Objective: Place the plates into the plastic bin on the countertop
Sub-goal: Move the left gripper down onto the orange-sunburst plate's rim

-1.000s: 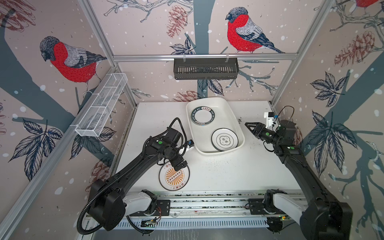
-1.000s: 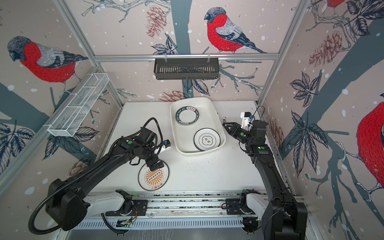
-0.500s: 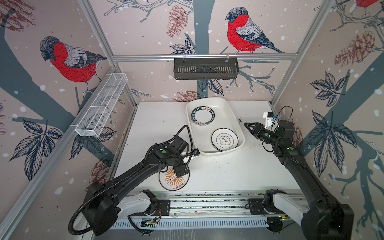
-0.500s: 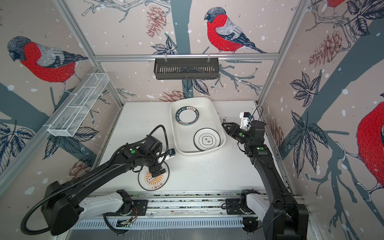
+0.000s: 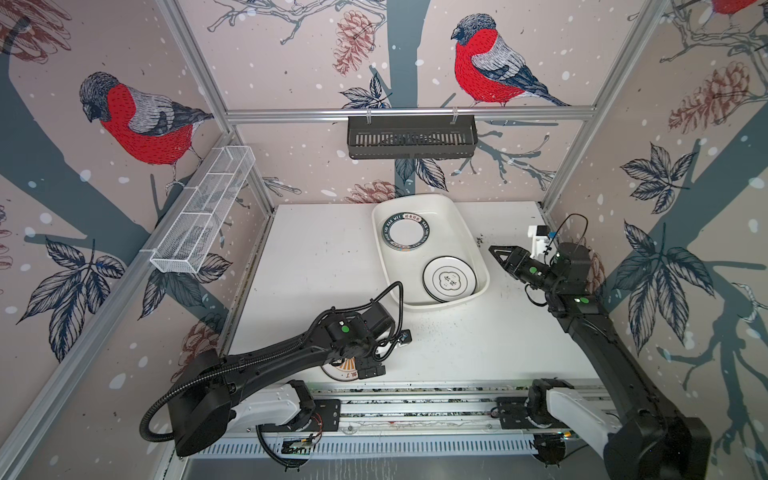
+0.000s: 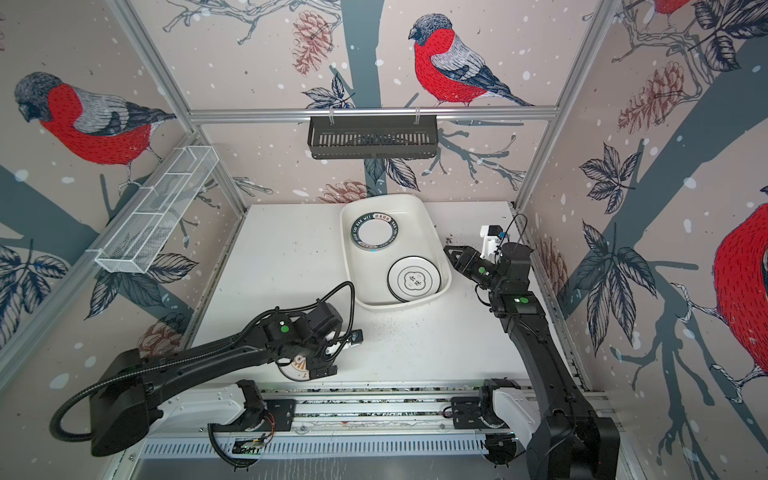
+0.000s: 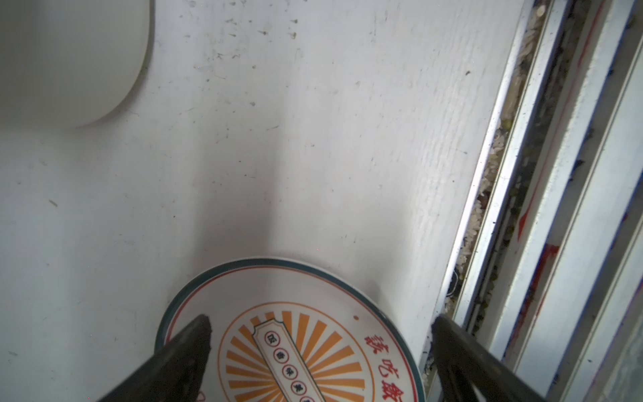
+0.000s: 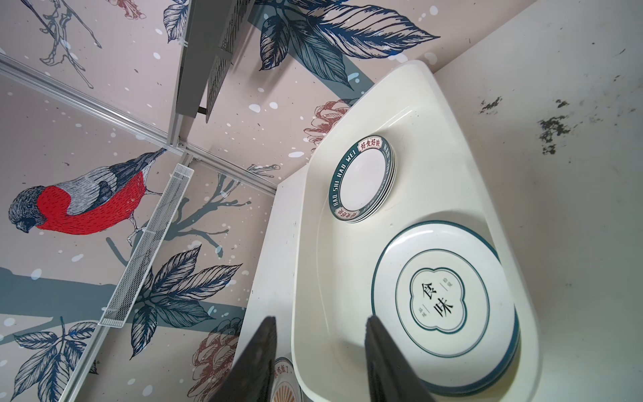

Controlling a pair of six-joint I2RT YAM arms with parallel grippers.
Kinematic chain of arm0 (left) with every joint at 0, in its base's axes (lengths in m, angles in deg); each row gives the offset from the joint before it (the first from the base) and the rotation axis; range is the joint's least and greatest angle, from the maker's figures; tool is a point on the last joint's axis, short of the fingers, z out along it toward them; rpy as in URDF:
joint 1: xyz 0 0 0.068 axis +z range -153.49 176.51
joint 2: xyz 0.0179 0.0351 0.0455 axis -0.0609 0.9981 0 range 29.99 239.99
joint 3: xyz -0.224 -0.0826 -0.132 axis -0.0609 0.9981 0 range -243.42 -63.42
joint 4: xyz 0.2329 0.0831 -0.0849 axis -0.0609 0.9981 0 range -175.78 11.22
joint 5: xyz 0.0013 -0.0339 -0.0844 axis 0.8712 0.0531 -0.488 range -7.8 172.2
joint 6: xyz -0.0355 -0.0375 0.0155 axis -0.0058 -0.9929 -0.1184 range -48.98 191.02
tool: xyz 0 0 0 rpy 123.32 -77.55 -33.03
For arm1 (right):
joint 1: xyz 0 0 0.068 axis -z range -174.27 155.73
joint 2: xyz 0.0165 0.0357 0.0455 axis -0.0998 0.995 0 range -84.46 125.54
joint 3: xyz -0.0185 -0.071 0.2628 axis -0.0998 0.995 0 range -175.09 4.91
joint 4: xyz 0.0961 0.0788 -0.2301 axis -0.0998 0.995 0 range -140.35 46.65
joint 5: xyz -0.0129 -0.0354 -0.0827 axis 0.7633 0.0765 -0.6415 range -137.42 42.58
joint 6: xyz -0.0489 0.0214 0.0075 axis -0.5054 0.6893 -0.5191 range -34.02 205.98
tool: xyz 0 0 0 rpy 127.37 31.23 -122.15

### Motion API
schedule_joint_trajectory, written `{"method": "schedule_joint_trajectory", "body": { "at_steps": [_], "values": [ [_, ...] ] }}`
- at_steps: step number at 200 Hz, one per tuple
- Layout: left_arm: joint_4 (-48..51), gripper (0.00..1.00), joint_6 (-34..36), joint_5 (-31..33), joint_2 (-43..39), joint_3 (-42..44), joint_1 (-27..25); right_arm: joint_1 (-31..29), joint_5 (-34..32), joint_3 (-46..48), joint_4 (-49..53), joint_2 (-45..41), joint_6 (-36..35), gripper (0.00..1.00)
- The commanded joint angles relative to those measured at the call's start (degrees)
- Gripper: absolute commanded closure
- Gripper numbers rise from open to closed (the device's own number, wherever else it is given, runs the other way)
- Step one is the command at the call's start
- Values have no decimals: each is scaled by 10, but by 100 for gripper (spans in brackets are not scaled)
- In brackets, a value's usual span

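Two piles of plates (image 5: 405,232) already sit in the plastic bin (image 5: 451,232). One sunburst plate (image 7: 288,334) is left on the countertop (image 5: 324,257), by the front edge. The left gripper (image 7: 320,322) hangs over it, spread wide. The right gripper (image 8: 320,322) is half spread and empty, beside the bin.

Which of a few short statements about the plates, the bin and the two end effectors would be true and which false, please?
1. The bin holds a green-rimmed plate and a thin-rimmed plate. True.
2. The sunburst plate is in the bin. False: it lies on the table near the front edge.
3. The left end effector is open over the sunburst plate. True.
4. The right end effector grips a plate. False: it is open and empty, beside the bin.
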Motion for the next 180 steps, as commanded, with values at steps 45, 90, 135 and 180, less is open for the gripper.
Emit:
{"method": "schedule_joint_trajectory", "body": {
  "at_steps": [45, 90, 135, 180],
  "values": [
    [-53, 2, -33, 75, 35, 25, -24, -3, -15, 2, 2, -11, 6, 56],
    [-56, 2, -33, 98, 19, 39, -25, -3, -16, 6, -1, -9, 5, 56],
    [-42, 2, -35, 109, 29, 46, -25, -3, -13, 11, -12, -4, 7, 56],
    [-50, 2, -40, 134, 39, 45, -25, -3, -13, 14, -7, -11, 5, 56]
  ]
}}
